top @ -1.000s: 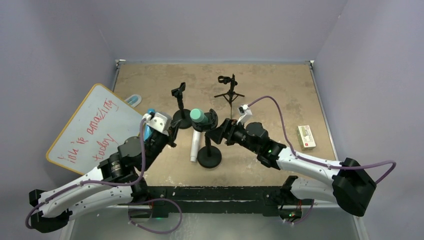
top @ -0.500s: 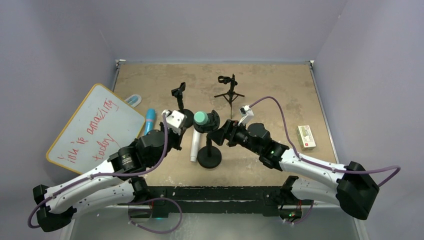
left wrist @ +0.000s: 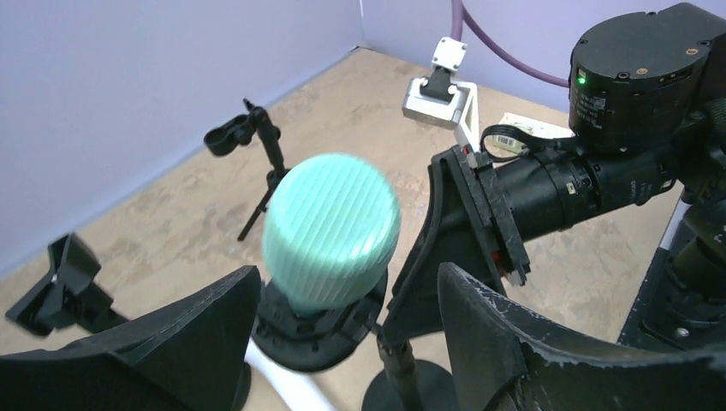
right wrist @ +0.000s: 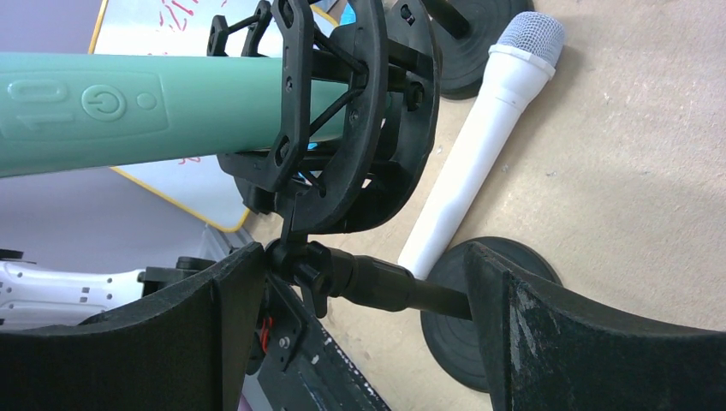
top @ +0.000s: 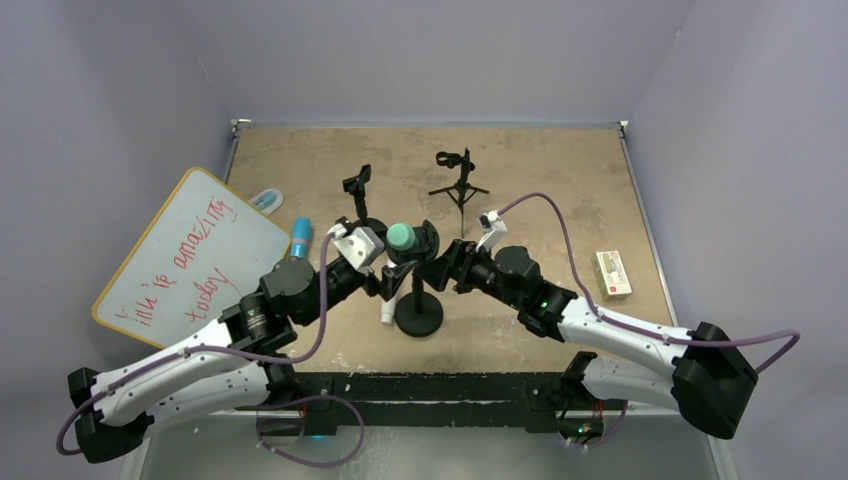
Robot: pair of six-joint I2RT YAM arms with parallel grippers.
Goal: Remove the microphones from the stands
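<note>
A teal microphone [top: 402, 237] sits in the black shock mount [right wrist: 342, 120] of a round-based stand [top: 419, 313]; its ribbed head [left wrist: 330, 227] points toward the left wrist camera. My left gripper [left wrist: 342, 342] is open, its fingers on either side just below and in front of that head, not touching it. From the other side, my right gripper [right wrist: 368, 342] is open and at the stand's pole [right wrist: 402, 289] right under the mount. The teal body [right wrist: 128, 107] sticks out to the left in the right wrist view.
A white microphone [top: 391, 296] lies on the table beside the stand's base. A blue microphone [top: 300, 235] lies by the whiteboard [top: 185, 255]. An empty clip stand [top: 358, 195] and a small tripod [top: 460, 180] stand behind. A small box [top: 612, 273] lies at the right.
My left arm has swung right, away from the blue microphone to the teal one's head, and its jaws have opened. The right arm has barely moved.
</note>
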